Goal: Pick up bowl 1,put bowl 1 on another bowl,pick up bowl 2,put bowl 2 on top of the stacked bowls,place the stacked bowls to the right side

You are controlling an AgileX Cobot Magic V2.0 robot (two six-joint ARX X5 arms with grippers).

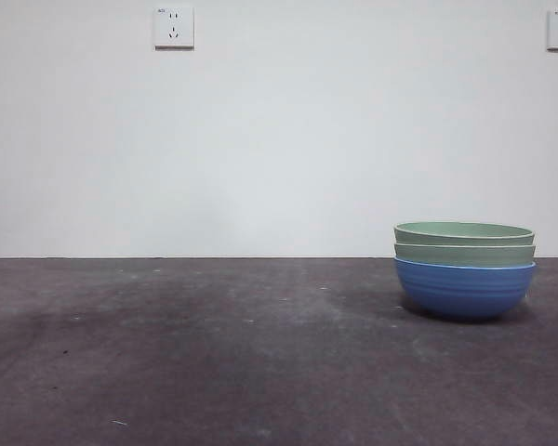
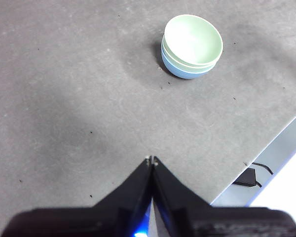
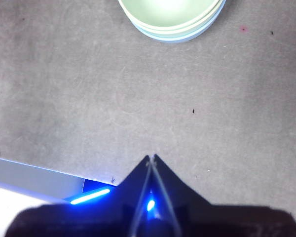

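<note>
The stacked bowls (image 1: 464, 269) stand on the right side of the dark table. The blue bowl (image 1: 463, 290) is at the bottom, with two sage-green bowls nested in it, the upper one (image 1: 464, 232) and the lower one (image 1: 464, 252) showing only rims. The stack (image 2: 192, 46) also shows in the left wrist view and, cut by the picture's edge, in the right wrist view (image 3: 171, 19). My left gripper (image 2: 152, 160) is shut and empty, high above the table and well away from the stack. My right gripper (image 3: 151, 158) is shut and empty, a short way from the stack.
The table edge (image 2: 266, 148) with a black cable (image 2: 251, 175) beyond it lies well away from the stack. A white wall with two sockets (image 1: 173, 27) stands behind the table. A pale strip (image 3: 34, 177) marks the table edge by the right gripper.
</note>
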